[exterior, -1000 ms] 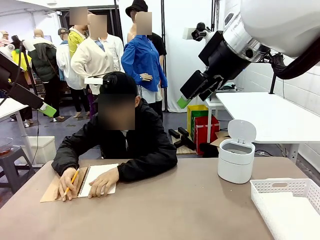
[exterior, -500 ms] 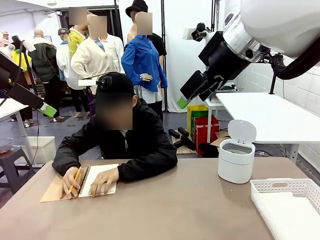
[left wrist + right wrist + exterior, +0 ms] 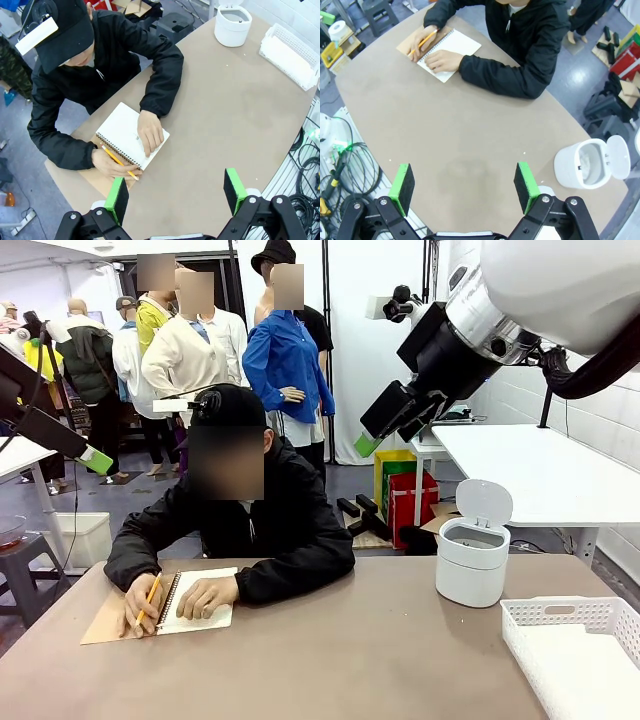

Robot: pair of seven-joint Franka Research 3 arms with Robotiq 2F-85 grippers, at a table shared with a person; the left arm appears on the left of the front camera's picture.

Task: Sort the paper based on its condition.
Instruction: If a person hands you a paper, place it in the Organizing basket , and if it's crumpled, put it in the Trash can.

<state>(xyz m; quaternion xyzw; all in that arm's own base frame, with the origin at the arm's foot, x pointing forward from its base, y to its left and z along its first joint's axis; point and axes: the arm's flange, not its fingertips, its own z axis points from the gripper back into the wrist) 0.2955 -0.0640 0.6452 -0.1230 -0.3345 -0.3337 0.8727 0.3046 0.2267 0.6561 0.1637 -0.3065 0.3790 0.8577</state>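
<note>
The paper is in view. A person sits at the far side and writes with a yellow pencil (image 3: 148, 597) in a spiral notebook (image 3: 215, 621) with a tan cover, one hand flat on its white page (image 3: 122, 127). My left gripper (image 3: 176, 187) hangs open high above the table's left side, nothing between its green pads. In the front view it shows at the left edge (image 3: 95, 460). My right gripper (image 3: 464, 186) is open too, high over the bare tabletop, and appears raised at the upper right (image 3: 372, 443).
A white bin (image 3: 472, 560) with its lid flipped up stands at the table's right rear. A white slatted basket (image 3: 575, 640) sits at the near right corner. Bare brown tabletop (image 3: 350, 640) lies between the notebook and the bin. Cables (image 3: 340, 165) hang beside the table's edge.
The person's writing hand and pencil have shifted slightly on the notebook and the head has dipped a little. Both arms have stayed still.
</note>
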